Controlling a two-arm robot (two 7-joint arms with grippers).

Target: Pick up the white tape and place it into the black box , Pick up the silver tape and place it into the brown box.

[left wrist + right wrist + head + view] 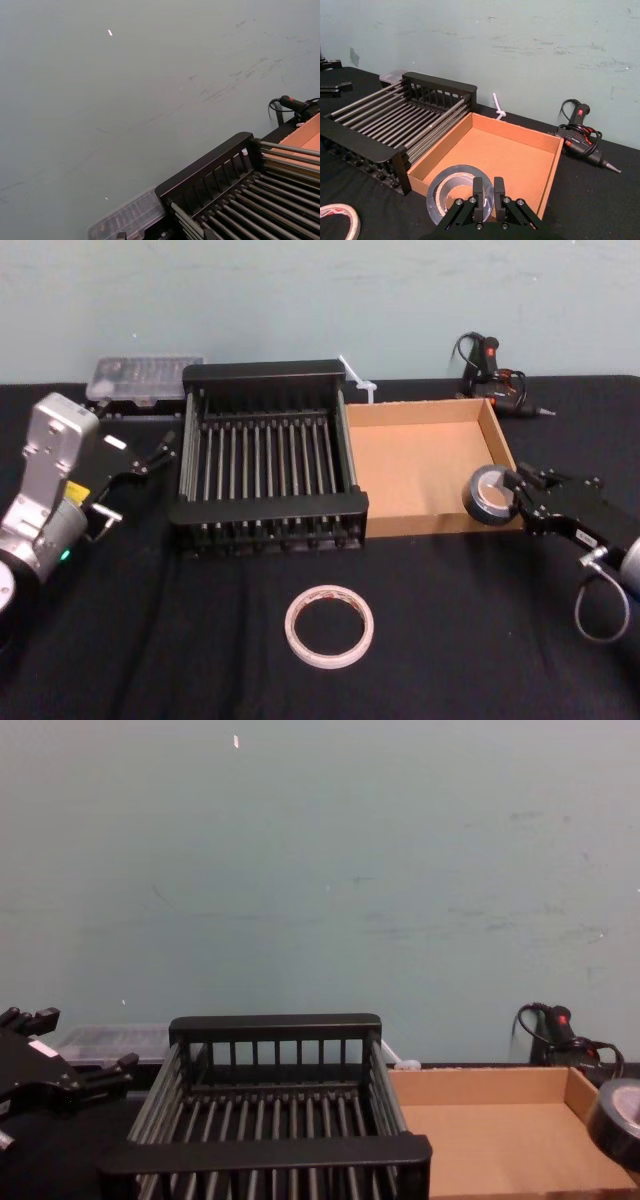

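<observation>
The silver tape hangs just above the front right corner of the brown box, with my right gripper shut on its wall. The right wrist view shows the two fingers pinching the grey roll over the box's front wall. The white tape lies flat on the black table, in front of the black box. My left gripper hovers open and holding nothing to the left of the black box, and appears at the chest view's lower left.
A clear plastic bit case sits behind the black box at the back left. A black glue gun with cable lies behind the brown box at the back right. A white tie lies between the boxes' back edges. A wall stands close behind the table.
</observation>
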